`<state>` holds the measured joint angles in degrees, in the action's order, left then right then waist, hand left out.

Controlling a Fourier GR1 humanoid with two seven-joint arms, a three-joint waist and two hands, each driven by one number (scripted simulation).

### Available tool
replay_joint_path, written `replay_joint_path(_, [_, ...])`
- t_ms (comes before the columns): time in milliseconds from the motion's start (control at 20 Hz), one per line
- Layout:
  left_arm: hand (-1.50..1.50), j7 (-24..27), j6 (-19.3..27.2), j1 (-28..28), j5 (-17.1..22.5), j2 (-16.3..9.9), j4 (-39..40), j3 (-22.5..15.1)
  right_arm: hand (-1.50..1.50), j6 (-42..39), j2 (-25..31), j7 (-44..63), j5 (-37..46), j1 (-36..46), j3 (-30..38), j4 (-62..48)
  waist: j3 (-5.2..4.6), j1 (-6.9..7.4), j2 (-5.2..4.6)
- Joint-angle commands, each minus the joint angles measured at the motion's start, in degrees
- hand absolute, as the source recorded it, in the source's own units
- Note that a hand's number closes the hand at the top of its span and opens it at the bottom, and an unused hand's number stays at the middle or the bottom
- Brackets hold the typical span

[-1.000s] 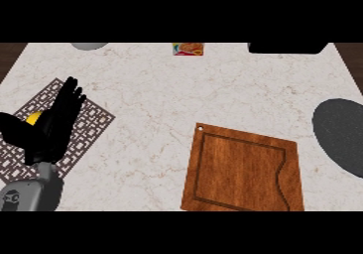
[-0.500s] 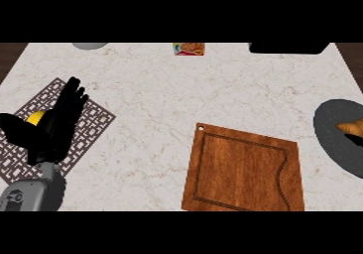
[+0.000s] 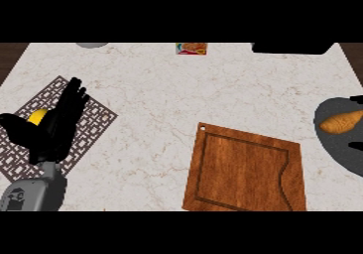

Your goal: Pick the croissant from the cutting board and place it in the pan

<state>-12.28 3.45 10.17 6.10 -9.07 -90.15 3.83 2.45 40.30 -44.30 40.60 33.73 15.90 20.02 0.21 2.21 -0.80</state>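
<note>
The pan [image 3: 344, 149] is cut off by the view's right edge, and only dark fingers [image 3: 359, 99] of the right hand show beside it. The left hand [image 3: 49, 130] hides most of a yellow thing [image 3: 37, 116].

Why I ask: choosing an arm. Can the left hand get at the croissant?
Probably not: the left hand is at far left, the croissant in the pan at far right, the board between.

Croissant [image 3: 342, 122], golden-brown, tapered, is lying tilted inside the dark grey pan [image 3: 338, 149] at the counter's right edge. Wooden cutting board [image 3: 247, 171] is sitting bare, skewed, left of the pan.
</note>
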Motion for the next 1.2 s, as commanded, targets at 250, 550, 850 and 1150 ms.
replay_joint_path(250, [0.0, 1.58, -0.16, -1.38, -0.84, -0.23, 0.19, 0.28, -1.5, -15.36, 6.41, -11.68, -10.94, 1.62, 10.22, -7.99, 0.05, -1.04, 0.1])
replay_joint_path(550, [0.0, -1.52, -1.36, 0.22, 1.54, -0.94, -1.13, 1.1, -1.5, -28.42, 10.76, -10.49, -17.37, 0.7, 16.05, -13.31, 0.16, -0.95, 0.02])
replay_joint_path(850, [0.0, -1.53, 0.05, 0.28, 1.11, -0.6, -0.72, 1.84, -1.5, -42.77, 17.07, -12.66, -19.44, -2.58, 16.77, -13.67, 0.4, -2.12, 0.09])
replay_joint_path(1150, [0.0, -0.21, 0.68, -0.31, 0.86, -0.32, 0.32, 2.59, -1.5, -46.71, 18.31, -14.84, -20.82, -6.4, 16.64, -11.43, 0.55, -3.42, 0.25])
